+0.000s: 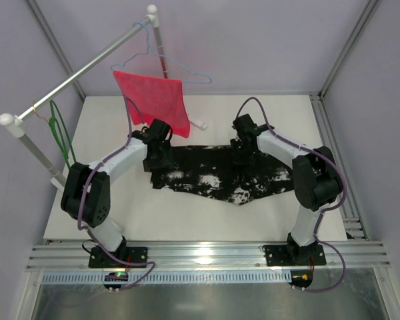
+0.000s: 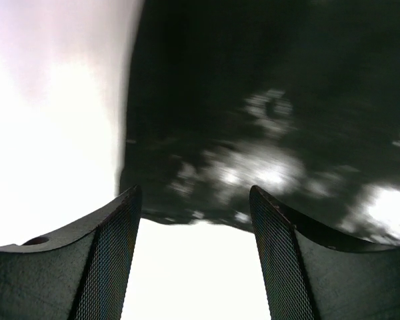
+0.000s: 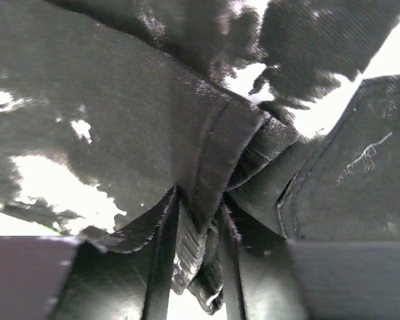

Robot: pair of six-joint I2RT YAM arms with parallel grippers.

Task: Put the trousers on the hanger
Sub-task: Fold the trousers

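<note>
Plainly, little of the job was done. From the top external view the trousers (image 1: 220, 177) lay spread flat on the desk (image 1: 187, 223). The green hanger (image 1: 60, 137) hung from the rail (image 1: 80, 73) well to the left of the trousers, apart from them, with nothing on it. Behind the trousers, a red mesh cloth (image 1: 157, 100) hung on a pale blue wire hanger (image 1: 180, 67). The left pincer (image 1: 158, 152) stood at the trousers' left end and the right pincer (image 1: 243, 150) over their far edge, right of middle.

From the left wrist, the left pincer (image 2: 195, 253) had its fingers well apart. The edge of the trousers (image 2: 253, 133) showed between the tips, with bare desk below it, but the pincer held nothing.

From the right wrist, the right pincer (image 3: 197, 203) had its fingers set close, with a bunched fold of the trousers (image 3: 120, 120) between them. Whether they pinched the fold or merely flanked it, I could not tell.

By my judgement everything remained: getting a firm hold, lifting the trousers, carrying them to the hanger and draping them over it.
</note>
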